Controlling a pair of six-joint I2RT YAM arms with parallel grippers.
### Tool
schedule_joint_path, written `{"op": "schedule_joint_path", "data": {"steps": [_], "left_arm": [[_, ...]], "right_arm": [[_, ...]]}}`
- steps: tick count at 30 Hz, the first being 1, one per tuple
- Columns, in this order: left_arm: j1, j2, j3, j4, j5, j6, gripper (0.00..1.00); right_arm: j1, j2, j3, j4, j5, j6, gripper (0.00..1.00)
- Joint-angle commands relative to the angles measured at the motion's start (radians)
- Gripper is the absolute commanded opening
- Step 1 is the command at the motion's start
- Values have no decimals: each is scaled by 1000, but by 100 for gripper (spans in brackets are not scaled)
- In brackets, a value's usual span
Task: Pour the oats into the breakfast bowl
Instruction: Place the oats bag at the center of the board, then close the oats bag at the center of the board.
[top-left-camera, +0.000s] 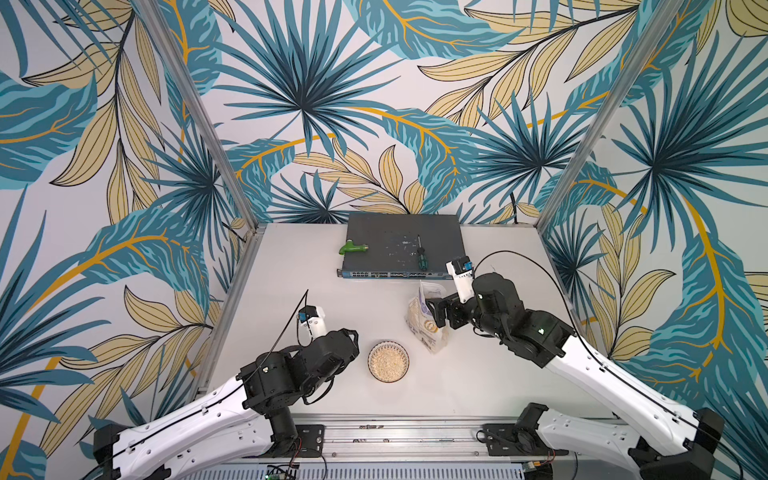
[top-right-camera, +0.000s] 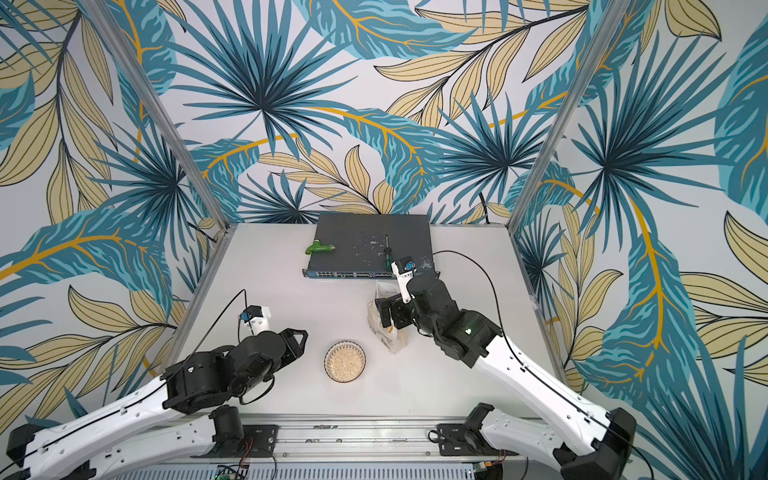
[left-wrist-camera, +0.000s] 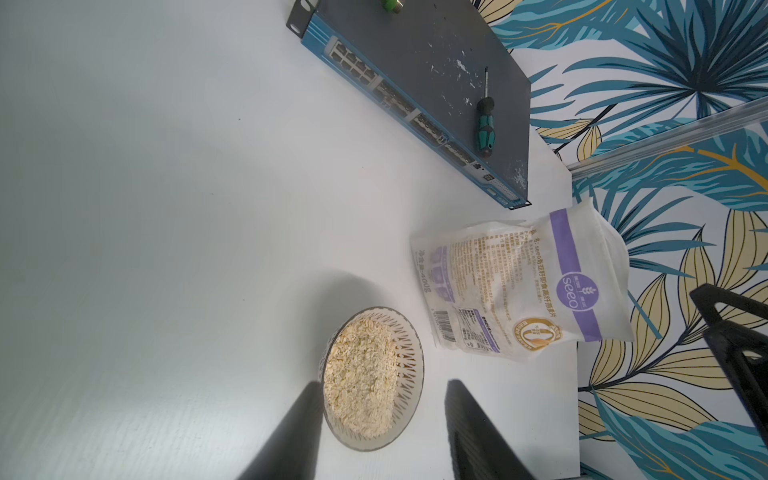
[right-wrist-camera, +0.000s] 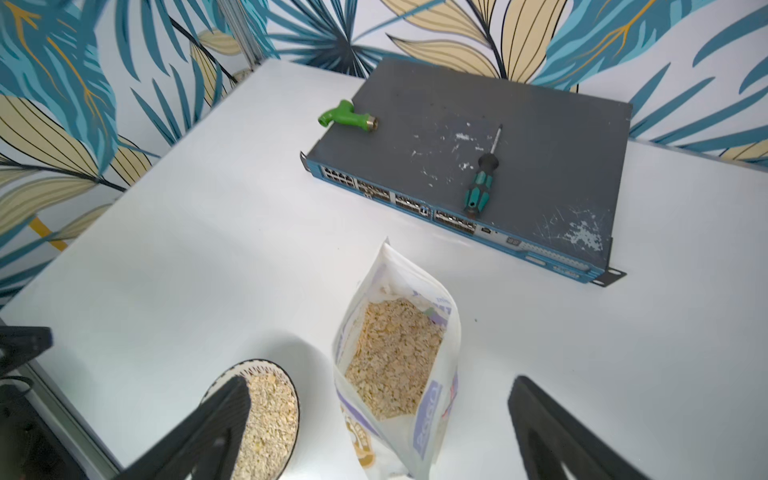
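Breakfast bowl (left-wrist-camera: 408, 365): sitting near-centre on the bench (top-left-camera: 291, 291), holding oats (left-wrist-camera: 357, 374). Pouch (left-wrist-camera: 498, 282): standing open, just right and farther. Right claw (right-wrist-camera: 378, 381): hanging spread wide, flanking pouch, not touching. Left claw (left-wrist-camera: 382, 383): hovering parted, left of bowl.

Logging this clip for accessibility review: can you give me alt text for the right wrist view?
An open oats pouch stands upright on the white table between the wide-open fingers of the right gripper, flakes visible inside. A patterned bowl full of oats sits beside it; behind, a network switch carries a screwdriver and a green fitting.
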Motion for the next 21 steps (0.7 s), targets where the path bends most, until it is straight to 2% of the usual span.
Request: {"op": "schedule_joint_path", "data": {"steps": [1, 8, 13, 15, 17, 21], "left_arm": [[-2, -4, 30, -26, 2, 56, 52], [-2, -4, 27, -10, 27, 88, 53], [-3, 10, 30, 9, 44, 126, 55], [-2, 15, 31, 10, 44, 132, 55], [-3, 19, 31, 13, 43, 138, 55], [-3, 21, 25, 20, 31, 163, 56]], "right_arm": [[-27, 57, 33, -153, -72, -71, 100], [-64, 192, 57, -130, -90, -136, 99], [-82, 251, 80, -99, -122, -169, 84], [-80, 269, 107, -99, -133, -178, 72], [-81, 278, 139, -102, -140, -184, 53], [-81, 281, 204, -127, -159, -192, 2]]}}
